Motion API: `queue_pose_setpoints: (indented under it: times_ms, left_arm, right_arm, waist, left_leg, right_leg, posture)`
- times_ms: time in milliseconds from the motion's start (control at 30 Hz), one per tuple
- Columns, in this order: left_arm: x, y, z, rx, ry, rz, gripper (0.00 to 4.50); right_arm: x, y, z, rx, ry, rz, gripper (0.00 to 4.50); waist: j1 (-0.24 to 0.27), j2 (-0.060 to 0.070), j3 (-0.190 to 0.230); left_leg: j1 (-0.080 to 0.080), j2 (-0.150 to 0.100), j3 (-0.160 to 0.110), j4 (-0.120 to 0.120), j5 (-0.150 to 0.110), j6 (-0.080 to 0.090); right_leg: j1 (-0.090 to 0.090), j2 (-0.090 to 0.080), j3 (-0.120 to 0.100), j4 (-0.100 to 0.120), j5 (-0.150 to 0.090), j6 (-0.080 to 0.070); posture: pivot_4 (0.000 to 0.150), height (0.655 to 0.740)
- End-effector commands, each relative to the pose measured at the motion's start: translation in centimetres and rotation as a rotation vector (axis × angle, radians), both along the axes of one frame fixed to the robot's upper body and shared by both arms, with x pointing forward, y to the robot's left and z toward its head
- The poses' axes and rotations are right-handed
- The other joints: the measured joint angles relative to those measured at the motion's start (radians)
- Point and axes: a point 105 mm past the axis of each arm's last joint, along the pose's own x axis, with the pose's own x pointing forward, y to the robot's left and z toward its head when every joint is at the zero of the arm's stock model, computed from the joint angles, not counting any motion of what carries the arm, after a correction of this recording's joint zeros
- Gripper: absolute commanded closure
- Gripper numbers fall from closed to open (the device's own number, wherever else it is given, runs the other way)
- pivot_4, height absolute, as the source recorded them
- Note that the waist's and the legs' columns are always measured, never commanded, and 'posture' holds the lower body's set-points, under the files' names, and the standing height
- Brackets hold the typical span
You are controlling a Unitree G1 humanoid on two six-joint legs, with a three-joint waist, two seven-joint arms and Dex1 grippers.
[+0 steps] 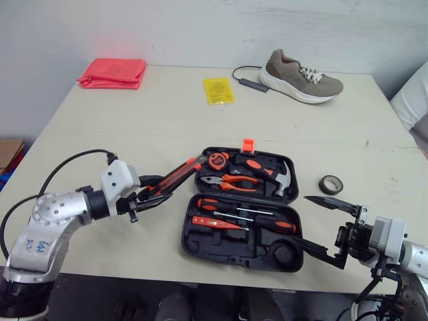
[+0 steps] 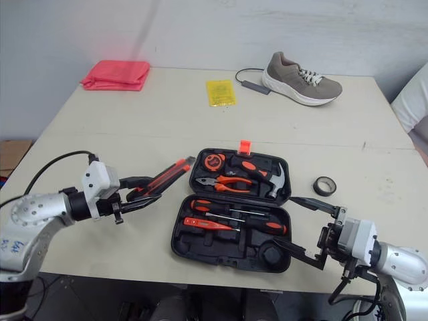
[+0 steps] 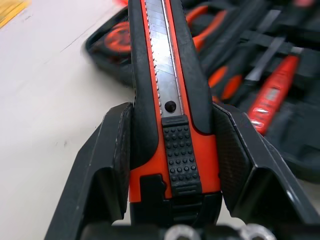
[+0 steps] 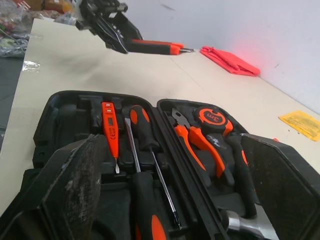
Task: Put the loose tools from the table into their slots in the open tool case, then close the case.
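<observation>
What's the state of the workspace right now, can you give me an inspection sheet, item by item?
Surface: beige table, no spills seen.
Job's things: tool case lies open with pliers, hammer, tape measure and screwdrivers seated; utility knife is held above the table by the case's left side; tape roll lies loose to the right of the case.
Clutter: shoe, red cloth and yellow packet at the far side.
Grippers: left gripper shut on the utility knife; right gripper open at the case's near right corner, holding nothing.
Cables: cable adapter on a black lead beside the shoe.
Surroundings: white wall behind; cardboard box on the floor at left.
</observation>
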Motion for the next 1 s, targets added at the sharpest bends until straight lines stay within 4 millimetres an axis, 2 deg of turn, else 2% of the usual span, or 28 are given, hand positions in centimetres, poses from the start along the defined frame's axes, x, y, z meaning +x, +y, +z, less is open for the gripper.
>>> queue_pose_setpoints:
  times_ms: [33,133,267,367,533,700,1000]
  left_arm:
    - [-2.4,-2.6,0.3,0.078,-0.019,-0.280,2.90]
    - [-3.6,-4.4,-1.1,0.162,0.019,-0.439,2.90]
    - [-4.2,-6.2,-2.9,0.231,0.091,-0.513,2.90]
    - [-4.4,-7.1,-4.1,0.273,0.123,-0.525,2.90]
    - [-3.1,-8.9,-5.6,0.309,0.116,-0.461,2.90]
    - [-2.5,-9.7,-5.9,0.344,0.113,-0.455,2.90]
    - [-2.9,-9.2,-6.0,0.421,0.140,-0.461,2.90]
  right_arm:
    - [-0.7,-0.2,1.0,-0.014,-0.038,-0.007,0.00]
    - [-1.6,-0.1,0.8,-0.013,-0.010,-0.007,0.00]
    - [-2.6,-0.1,0.5,-0.023,0.025,-0.010,0.00]
    - [-3.2,-0.2,0.4,-0.026,0.046,-0.012,0.00]
    - [-4.3,-0.1,-0.4,-0.042,0.116,0.018,0.00]
    - [-4.7,-0.2,-0.7,-0.047,0.143,0.020,0.00]
    - [-5.0,-0.5,-1.0,-0.047,0.155,-0.003,0.00]
  waist:
    - [-0.002,0.000,0.000]
    - [-0.004,0.000,0.000]
    - [-0.004,0.000,0.000]
    - [-0.003,0.000,0.000]
    - [-0.002,-0.001,0.001]
    - [-0.002,-0.001,0.001]
    - [-0.003,-0.001,0.001]
  left_leg:
    - [0.000,0.000,0.000,0.000,0.000,0.000]
    - [0.000,0.000,0.002,0.000,0.000,0.001]
    - [0.001,0.003,0.004,0.003,0.000,0.000]
    - [0.001,0.003,0.005,0.003,0.000,0.000]
    - [0.000,0.003,0.005,0.004,-0.001,0.001]
    - [0.000,0.003,0.004,0.005,-0.001,0.001]
    - [0.000,0.004,0.004,0.006,-0.001,0.001]
  right_leg:
    - [0.000,0.000,0.000,0.000,0.000,0.000]
    - [0.000,0.002,0.002,-0.001,0.000,0.001]
    - [-0.001,0.013,0.007,0.000,0.001,0.001]
    - [-0.001,0.014,0.008,0.000,0.001,0.001]
    - [-0.001,0.014,0.009,0.000,0.001,0.002]
    - [-0.001,0.014,0.009,0.000,0.001,0.002]
    - [-0.001,0.013,0.009,0.001,0.001,0.001]
  posture:
    - [0.150,0.7400]
    - [0.150,0.7400]
    - [0.150,0.7400]
    - [0.150,0.7400]
    - [0.150,0.7400]
    - [0.150,0.7400]
    - [0.150,0.7400]
